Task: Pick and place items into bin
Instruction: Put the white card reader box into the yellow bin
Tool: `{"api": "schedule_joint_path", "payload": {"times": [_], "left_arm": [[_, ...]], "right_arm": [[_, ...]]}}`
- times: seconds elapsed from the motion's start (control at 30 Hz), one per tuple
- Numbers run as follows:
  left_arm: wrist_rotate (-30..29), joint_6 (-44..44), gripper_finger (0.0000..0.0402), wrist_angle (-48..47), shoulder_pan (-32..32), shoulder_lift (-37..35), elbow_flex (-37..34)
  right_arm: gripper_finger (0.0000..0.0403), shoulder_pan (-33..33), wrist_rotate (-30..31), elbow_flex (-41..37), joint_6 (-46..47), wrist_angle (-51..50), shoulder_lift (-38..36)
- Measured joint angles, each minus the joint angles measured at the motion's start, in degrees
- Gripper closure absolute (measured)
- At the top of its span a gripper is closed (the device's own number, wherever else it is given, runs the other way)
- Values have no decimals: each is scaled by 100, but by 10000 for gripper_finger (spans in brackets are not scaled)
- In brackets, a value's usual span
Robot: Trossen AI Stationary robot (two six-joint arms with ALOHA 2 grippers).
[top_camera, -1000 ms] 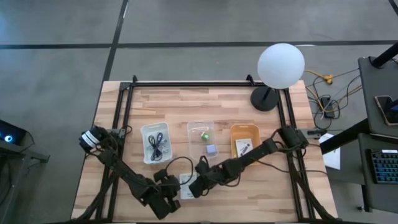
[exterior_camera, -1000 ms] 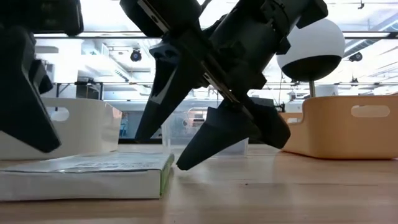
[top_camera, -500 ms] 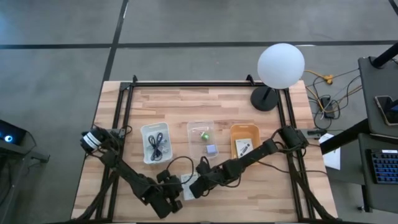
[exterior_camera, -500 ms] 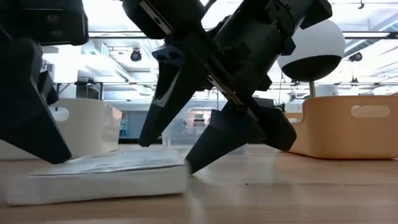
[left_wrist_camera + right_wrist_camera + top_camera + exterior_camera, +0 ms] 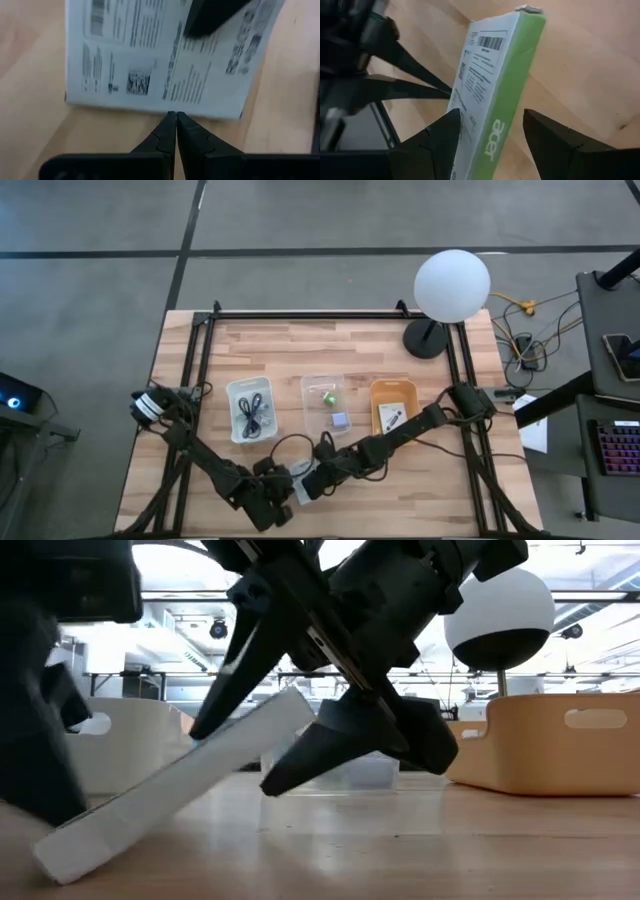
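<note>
Since a moment ago our right gripper (image 5: 487,131) has tipped the flat white printed packet with green edge (image 5: 180,785) up off the wooden table (image 5: 400,490), fingers spread astride it; our left gripper (image 5: 175,125) is pressed together beside it.

From above, my arms cover nearly all of the white packet (image 5: 299,489), so only a sliver shows between my left hand (image 5: 279,492) and right hand (image 5: 308,484). Its printed text is too blurred to read in my left wrist view. The dark finger (image 5: 210,15) across it is probably my right hand's, cut off at the picture's edge.
</note>
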Motion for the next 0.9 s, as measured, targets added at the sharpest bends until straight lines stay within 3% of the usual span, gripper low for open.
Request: {"api": "schedule_joint_path", "payload": {"times": [0.27, 0.57, 0.77, 0.9], "left_arm": [[-17, 5, 401, 28, 39, -40, -6], [-141, 5, 401, 28, 42, -94, -12], [-217, 14, 402, -74, 62, -114, 112], [-357, 31, 402, -251, 37, -146, 327]], "right_arm": [[219, 0, -2, -3, -241, -45, 0], [372, 14, -199, 18, -500, 43, -73], [378, 141, -272, 0, -400, -406, -355], [378, 428, 77, -7, 77, -1561, -884]]}}
